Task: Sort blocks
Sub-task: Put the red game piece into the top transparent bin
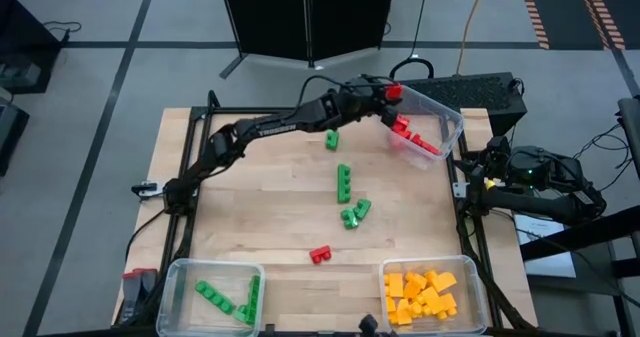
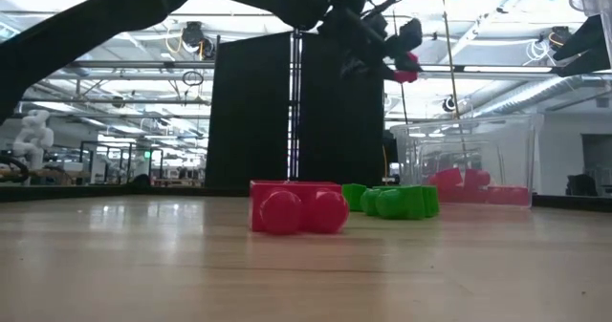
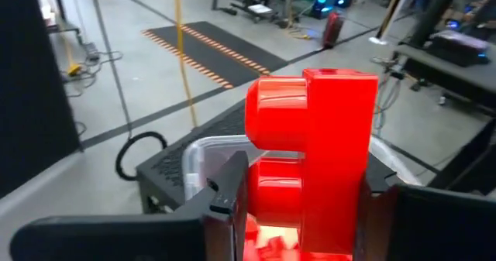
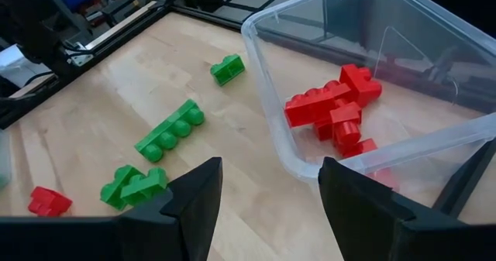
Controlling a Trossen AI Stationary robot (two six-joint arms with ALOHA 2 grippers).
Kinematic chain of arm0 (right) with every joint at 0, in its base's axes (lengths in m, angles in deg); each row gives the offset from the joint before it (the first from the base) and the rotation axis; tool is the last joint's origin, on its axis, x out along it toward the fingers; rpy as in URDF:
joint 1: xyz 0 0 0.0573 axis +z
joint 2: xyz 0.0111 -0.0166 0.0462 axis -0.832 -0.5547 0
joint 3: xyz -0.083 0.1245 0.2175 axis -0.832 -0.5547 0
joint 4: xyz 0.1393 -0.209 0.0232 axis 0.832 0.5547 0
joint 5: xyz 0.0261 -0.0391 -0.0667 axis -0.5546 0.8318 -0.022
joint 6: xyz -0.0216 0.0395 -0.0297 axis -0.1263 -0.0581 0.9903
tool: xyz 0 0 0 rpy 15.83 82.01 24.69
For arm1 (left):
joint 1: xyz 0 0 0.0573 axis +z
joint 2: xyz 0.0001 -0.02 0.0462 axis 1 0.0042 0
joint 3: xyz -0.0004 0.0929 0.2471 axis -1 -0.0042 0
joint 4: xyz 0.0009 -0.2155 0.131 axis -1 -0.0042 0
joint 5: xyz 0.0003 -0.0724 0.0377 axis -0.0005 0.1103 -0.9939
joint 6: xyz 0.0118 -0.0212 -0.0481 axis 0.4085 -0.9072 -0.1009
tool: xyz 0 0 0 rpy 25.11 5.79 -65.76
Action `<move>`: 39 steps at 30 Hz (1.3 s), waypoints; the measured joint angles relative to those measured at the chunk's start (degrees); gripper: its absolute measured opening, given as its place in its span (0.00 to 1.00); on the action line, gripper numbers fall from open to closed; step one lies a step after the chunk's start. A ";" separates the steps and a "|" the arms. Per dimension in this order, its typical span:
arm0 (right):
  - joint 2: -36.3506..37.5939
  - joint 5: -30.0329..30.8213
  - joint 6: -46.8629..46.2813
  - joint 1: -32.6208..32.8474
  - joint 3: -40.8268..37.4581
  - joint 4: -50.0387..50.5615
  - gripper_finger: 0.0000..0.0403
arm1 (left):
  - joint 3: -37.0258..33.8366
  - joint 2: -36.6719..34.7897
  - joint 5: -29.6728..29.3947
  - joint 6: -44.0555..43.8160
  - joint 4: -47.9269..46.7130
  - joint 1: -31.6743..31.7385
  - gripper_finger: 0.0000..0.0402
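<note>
My left gripper [image 1: 388, 93] reaches across the table's far side and is shut on a red block [image 3: 318, 129], which it holds over the far-left rim of a clear bin [image 1: 447, 117]. Several red blocks [image 1: 412, 137] lie in that bin. Green blocks [image 1: 343, 181] lie loose mid-table, with one more [image 1: 331, 138] farther back. A red block [image 1: 320, 254] lies nearer the front. My right gripper [image 4: 267, 199] stands open at the table's right edge, touching nothing. My left gripper pinches the lower part of the red block [image 3: 271, 203] between its two fingers [image 3: 229, 199]. The fingers come nearly level from the table's left. The block sticks out past the fingertips, its studs [image 3: 275, 121] turned toward one finger. It is lifted clear, above the bin.
A clear bin with green blocks [image 1: 215, 297] stands at the near left. Another with yellow-orange blocks [image 1: 425, 295] stands at the near right. A black box [image 1: 480, 92] sits behind the far-right bin. Bare wood lies on the table's left half.
</note>
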 joint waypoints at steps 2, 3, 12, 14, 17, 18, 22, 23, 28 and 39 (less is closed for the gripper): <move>0.01 0.13 0.09 0.00 0.00 0.01 0.52 | 0.00 0.00 0.12 -1.14 -0.68 0.83 0.23; 0.00 0.17 0.09 0.00 0.00 0.02 0.52 | 0.00 0.00 0.56 -1.84 -0.71 1.25 0.23; 0.00 0.26 0.13 0.00 0.00 0.01 0.52 | 0.00 1.58 14.08 -12.86 -0.51 4.18 0.23; 0.00 0.35 0.13 0.00 0.00 0.01 0.52 | 0.00 2.59 15.21 -13.49 0.28 4.17 0.23; 0.02 1.33 0.28 0.00 0.00 0.00 0.52 | -0.04 3.20 15.68 -15.03 -0.08 4.01 0.23; 0.02 1.59 0.26 0.00 0.00 0.01 0.52 | -0.04 3.61 15.74 -15.96 0.54 3.90 0.23; 0.02 1.61 0.19 0.00 0.00 0.00 0.52 | -0.02 4.18 16.92 -16.51 0.78 3.63 0.23; 0.01 1.58 0.19 0.01 0.00 0.00 0.52 | -0.02 4.36 16.74 -16.51 0.86 3.54 0.23; 0.02 1.50 0.15 0.02 0.00 0.00 0.52 | -0.04 4.63 15.91 -17.86 0.38 3.51 0.23; 0.02 1.70 0.76 0.01 0.00 0.00 0.52 | -0.04 4.61 14.56 -17.97 0.10 3.52 0.23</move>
